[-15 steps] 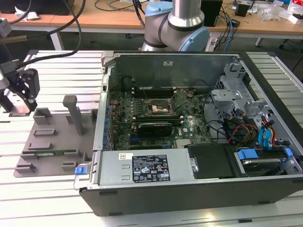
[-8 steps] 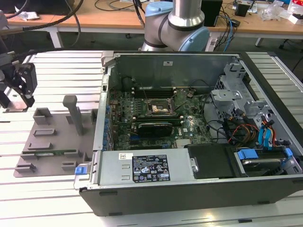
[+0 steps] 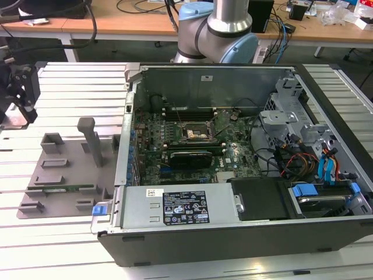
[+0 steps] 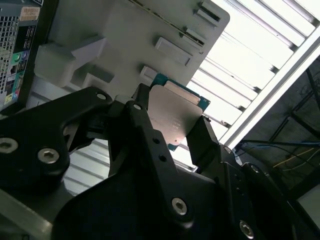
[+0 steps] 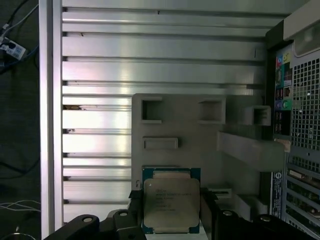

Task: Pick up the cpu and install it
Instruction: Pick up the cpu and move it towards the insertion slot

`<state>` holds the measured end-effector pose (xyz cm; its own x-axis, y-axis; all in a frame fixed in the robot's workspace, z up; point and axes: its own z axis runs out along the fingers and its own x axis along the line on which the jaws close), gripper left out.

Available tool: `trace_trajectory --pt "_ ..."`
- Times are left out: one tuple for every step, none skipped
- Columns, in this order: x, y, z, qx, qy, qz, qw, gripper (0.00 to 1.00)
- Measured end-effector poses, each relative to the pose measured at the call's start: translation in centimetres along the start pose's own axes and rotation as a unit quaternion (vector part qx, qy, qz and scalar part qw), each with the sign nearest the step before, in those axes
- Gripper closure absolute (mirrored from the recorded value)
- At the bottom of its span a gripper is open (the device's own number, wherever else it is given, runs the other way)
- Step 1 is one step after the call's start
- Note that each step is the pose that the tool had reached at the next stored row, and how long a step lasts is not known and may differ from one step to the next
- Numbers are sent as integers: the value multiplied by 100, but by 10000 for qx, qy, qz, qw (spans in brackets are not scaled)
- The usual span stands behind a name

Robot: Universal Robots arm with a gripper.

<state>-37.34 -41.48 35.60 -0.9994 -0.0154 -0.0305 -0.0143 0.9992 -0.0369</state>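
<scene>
The cpu [image 5: 171, 200], a small square chip with a pale silver top on a green board, sits between my gripper's [image 5: 171, 212] two black fingers [image 5: 207, 210] in both wrist views. The gripper [image 4: 172, 116] is shut on the cpu [image 4: 176, 107] by two opposite edges and holds it in the air over the grey fixture plate [image 5: 200, 140]. In the exterior view the gripper [image 3: 18, 96] hangs at the far left, beyond the plate's [image 3: 64, 169] left end. The dark metal-framed socket [image 3: 195, 132] lies on the green board inside the open computer case [image 3: 221, 233].
A long black card [image 3: 189, 157] lies just in front of the socket. The plate carries upright grey posts [image 3: 90, 140] and small holders. Cables and drive bays [image 3: 315, 169] fill the case's right side. The arm's base [image 3: 218, 35] stands behind the case on a ribbed metal table [image 3: 70, 81].
</scene>
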Motion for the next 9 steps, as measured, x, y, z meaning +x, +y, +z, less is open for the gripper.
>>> trace_trajectory --pt "-1 -1 -23 0 0 0 10000 45" --pt "-2 -2 -45 0 0 0 10000 45" --pt "-3 -3 -91 0 0 0 10000 45" --pt "-4 -4 -113 1 0 0 10000 45" --pt "-4 -5 -131 0 0 0 10000 45" --pt "-5 -6 -158 0 0 0 10000 45" --pt "-7 -8 -200 0 0 0 10000 45" --pt "-7 -9 -230 0 0 0 10000 45" --pt "-9 -11 -284 0 0 0 10000 45"
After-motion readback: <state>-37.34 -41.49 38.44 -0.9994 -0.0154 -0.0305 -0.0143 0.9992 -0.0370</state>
